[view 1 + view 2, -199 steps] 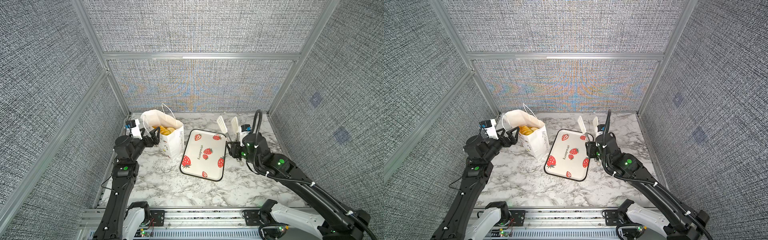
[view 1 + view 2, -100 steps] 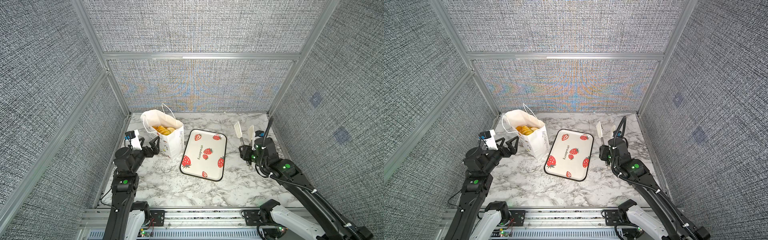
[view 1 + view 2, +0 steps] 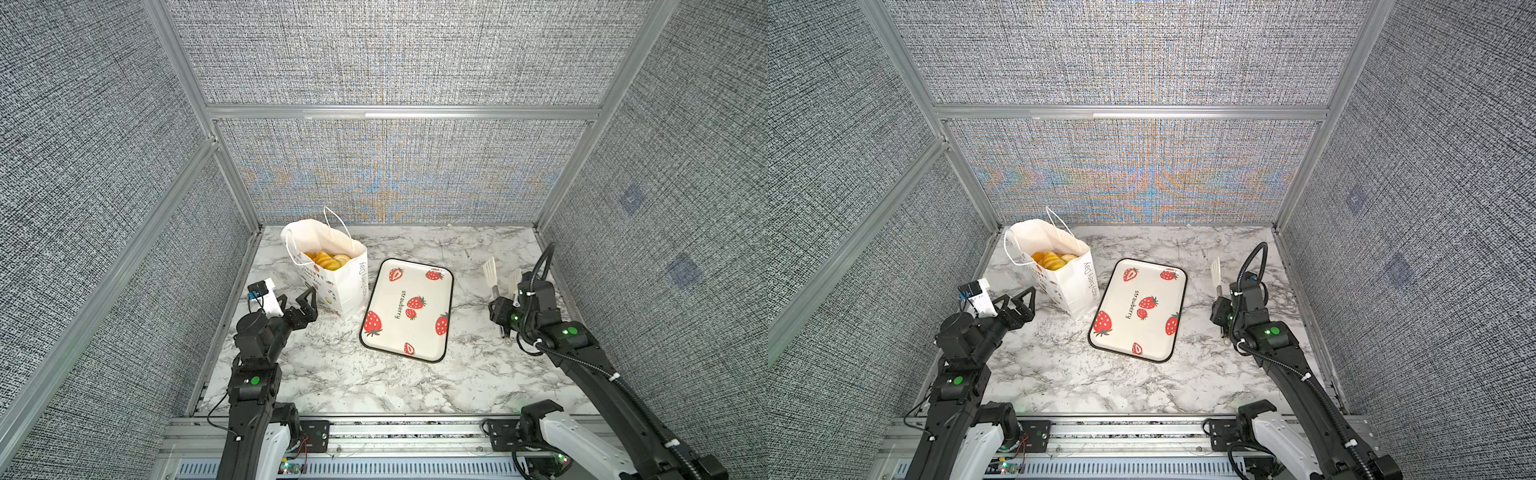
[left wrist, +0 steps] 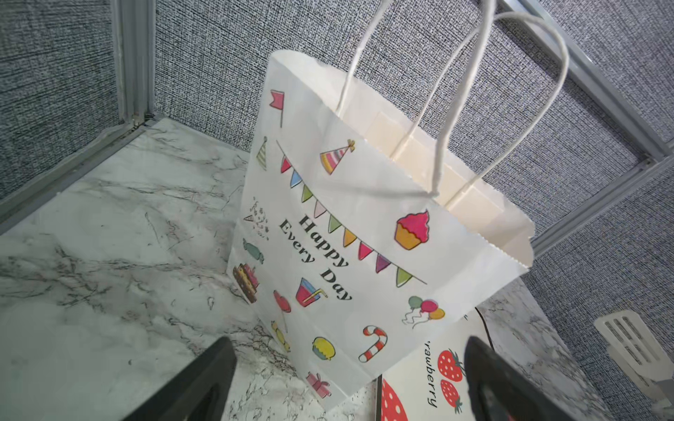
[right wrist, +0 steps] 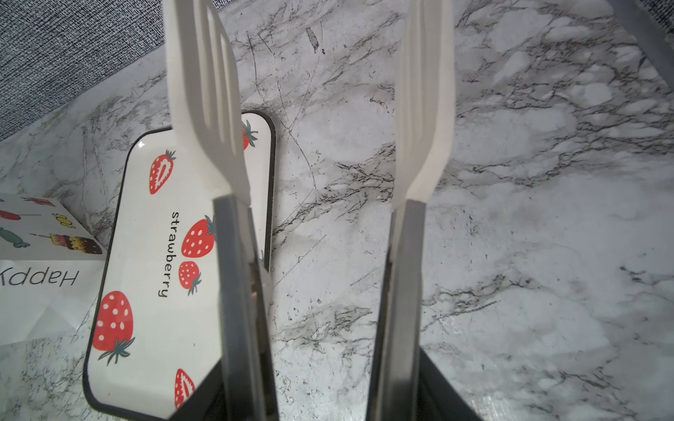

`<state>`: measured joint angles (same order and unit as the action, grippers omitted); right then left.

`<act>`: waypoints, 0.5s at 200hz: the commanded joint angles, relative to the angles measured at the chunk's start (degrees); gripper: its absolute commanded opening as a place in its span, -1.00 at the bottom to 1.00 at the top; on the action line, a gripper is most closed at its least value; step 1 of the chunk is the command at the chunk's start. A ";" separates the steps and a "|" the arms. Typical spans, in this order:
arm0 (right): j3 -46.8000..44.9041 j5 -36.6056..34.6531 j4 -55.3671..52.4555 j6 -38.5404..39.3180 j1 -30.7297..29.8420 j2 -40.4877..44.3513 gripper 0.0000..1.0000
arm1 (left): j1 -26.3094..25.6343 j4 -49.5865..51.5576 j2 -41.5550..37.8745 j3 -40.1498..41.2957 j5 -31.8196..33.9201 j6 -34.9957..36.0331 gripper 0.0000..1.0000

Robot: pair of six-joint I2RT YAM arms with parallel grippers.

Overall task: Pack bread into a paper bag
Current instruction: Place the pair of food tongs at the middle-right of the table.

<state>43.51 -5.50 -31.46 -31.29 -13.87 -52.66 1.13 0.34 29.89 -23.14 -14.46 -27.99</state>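
Observation:
The white paper bag point(image 3: 332, 278) point(image 3: 1069, 278) stands upright at the back left with its mouth open. Golden-orange bread point(image 3: 326, 258) point(image 3: 1052, 259) shows inside it. My left gripper point(image 3: 298, 297) point(image 3: 1017, 297) hangs open just in front of the bag's printed face point(image 4: 364, 237), holding nothing. In the left wrist view the left gripper point(image 4: 346, 382) has its black fingers point(image 4: 215, 379) wide apart. My right gripper point(image 3: 505, 307) point(image 3: 1225, 309) point(image 5: 321, 401) is shut on white slotted tongs point(image 3: 490, 272) point(image 5: 204, 109), low over the table at the right. Nothing is between the tong blades.
A strawberry-print tray point(image 3: 419, 282) point(image 3: 1142, 332) point(image 5: 146, 237) with a black rim lies flat between the bag and the right arm. Grey fabric walls with aluminium posts close in the marble table point(image 3: 332, 374) on three sides. The bag's cord handles point(image 4: 456, 91) stand up.
The left gripper has drawn back from the bag's mouth and come down in front of the bag. The right arm has carried the tongs from beside the tray toward the right wall.

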 commanded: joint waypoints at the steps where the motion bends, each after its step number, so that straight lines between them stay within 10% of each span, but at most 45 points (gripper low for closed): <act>1: -0.58 1.40 2.33 -0.68 1.11 -0.91 0.13 | 0.00 -1.55 -1.07 1.80 3.93 -1.04 0.97; 100: -2.44 1.99 4.22 -0.96 4.43 -6.53 0.13 | 0.01 -5.73 2.03 6.82 12.90 -1.54 0.98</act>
<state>41.06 -4.01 -29.41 -31.73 -10.00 -58.11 1.13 -2.22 31.64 -17.41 -5.32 -29.10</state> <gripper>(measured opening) 0.565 0.988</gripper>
